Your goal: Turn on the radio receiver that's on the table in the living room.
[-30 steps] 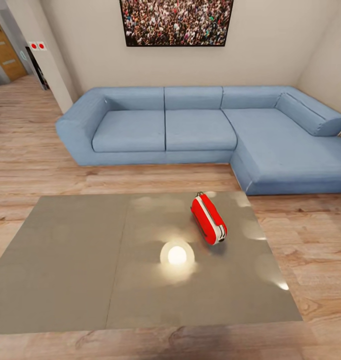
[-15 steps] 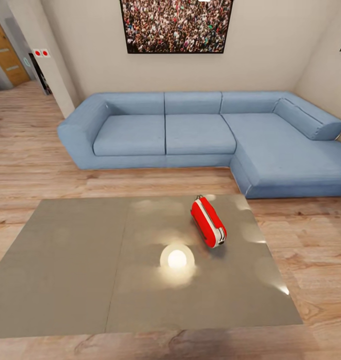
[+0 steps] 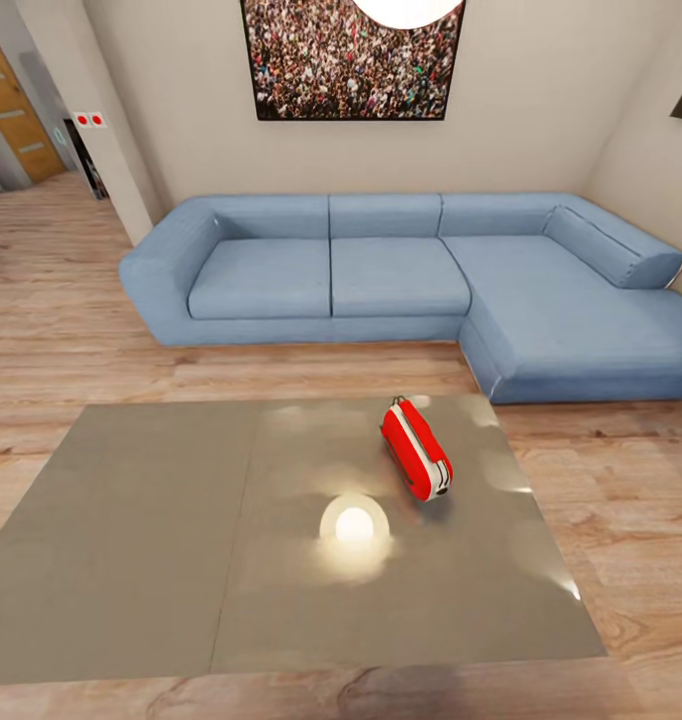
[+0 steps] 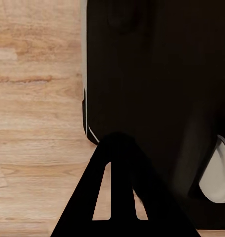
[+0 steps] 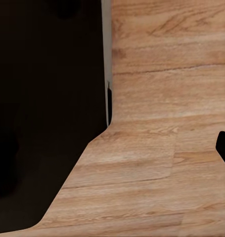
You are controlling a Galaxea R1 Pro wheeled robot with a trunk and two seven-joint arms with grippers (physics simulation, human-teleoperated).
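A: Item one, the radio receiver (image 3: 416,450). Where do you have it?

B: On the table (image 3: 131,540), right half, toward the far edge, well clear of the centre seam. It lies tipped over with the white side band facing up; the thin handle points toward the blue sofa (image 3: 401,275). Just beside it, nearer you, is a bright round reflection of the pendant lamp (image 3: 406,10).

A: Item two, changes over the last second?

B: The whole head view has slid downward: the lamp's lower rim now shows at the top, the crowd picture (image 3: 351,60) sits lower, and the table's near edge has dropped a little in the picture. The radio keeps its place on the tabletop, so it is your camera that moved, not the objects. I judge you are tilting the head up or backing off slightly, and that brings the switch no nearer.

A: Item three, grippers?

B: Left gripper (image 4: 122,197): a dark finger silhouette over wood floor (image 4: 38,123), next to the robot's dark body; I cannot tell if it is parted or closed. Right gripper: only a sliver of dark at the picture's edge, state likewise unreadable. Neither holds anything that I can see.

A: Item four, the task?

B: Not begun. Arms hang low by the base; you likely need to close in on the table's right side before reaching.
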